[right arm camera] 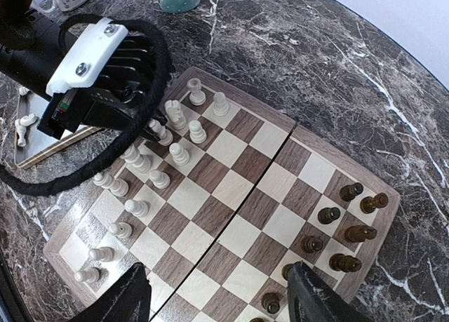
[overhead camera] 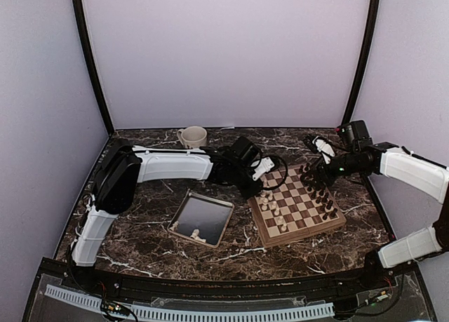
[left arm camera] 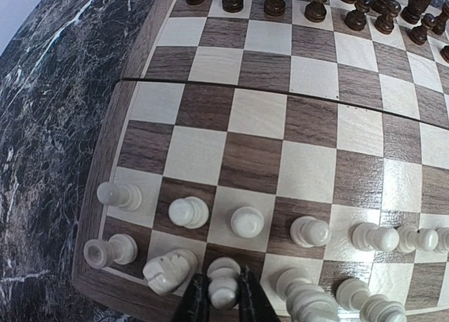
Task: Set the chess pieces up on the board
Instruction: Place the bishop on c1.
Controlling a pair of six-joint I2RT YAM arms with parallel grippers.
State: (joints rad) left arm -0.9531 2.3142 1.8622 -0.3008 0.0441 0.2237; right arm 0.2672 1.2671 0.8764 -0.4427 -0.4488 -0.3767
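The board lies right of the table's centre, with several cream-white chess pieces in two rows along its left side. Dark brown pieces line the right side. In the left wrist view my left gripper is shut on a cream-white piece over a dark back-row square, right beside a white knight. White pawns stand one row ahead. My right gripper hangs open above the board near the dark pieces, holding nothing.
A silver metal tray left of the board holds a few loose cream-white pieces. A cream mug stands at the back. The left arm's wrist and black cable hover over the board's white side.
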